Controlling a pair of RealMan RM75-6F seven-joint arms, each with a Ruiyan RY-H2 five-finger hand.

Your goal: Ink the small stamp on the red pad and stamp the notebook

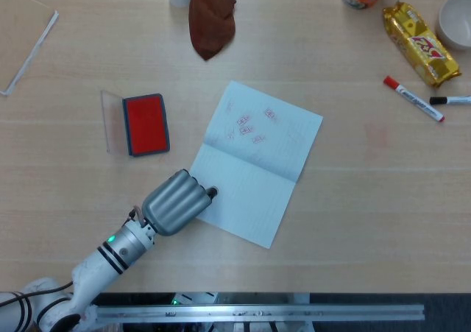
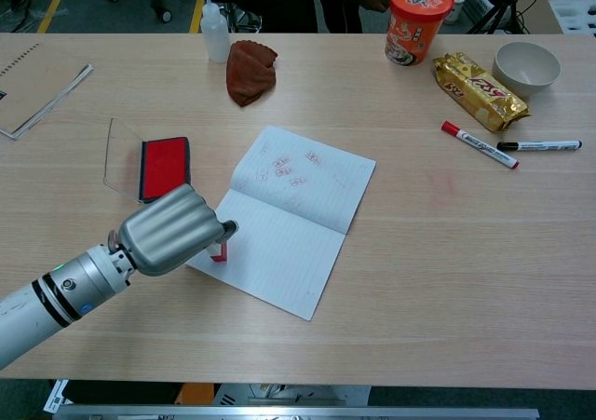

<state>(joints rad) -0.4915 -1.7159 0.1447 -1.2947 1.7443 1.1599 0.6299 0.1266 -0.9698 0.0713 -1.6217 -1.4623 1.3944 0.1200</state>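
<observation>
Red stamp (image 2: 220, 250) stands under the left hand (image 2: 172, 228), at the near-left corner of the open notebook (image 2: 284, 217). Fingers are curled tight around it, so the hand holds the small stamp, base down and, as far as I can tell, touching the lower page. The right hand is not visible in either view.

Step in hand, I judge: pressing the stamp on the paper, i.e. the inking part looks already done. The upper page carries several small red marks, the lower page near the stamp looks blank. Next move probably needs a straight lift w/o sliding, else the print smears; the page corner may also lift with the stamp because nothing holds the notebook down.

Red pad (image 2: 164, 167) lies open just beside the hand, farther side, with its clear lid (image 2: 121, 155) standing up at its left edge.

Surface is a light wood table (image 2: 447, 252). At the far edge: brown cloth (image 2: 250, 71), squeeze bottle (image 2: 213, 32), orange cup (image 2: 417, 20). To the right: gold snack pack (image 2: 479, 90), white bowl (image 2: 526, 66), red marker (image 2: 480, 144), black marker (image 2: 540, 145).
</observation>
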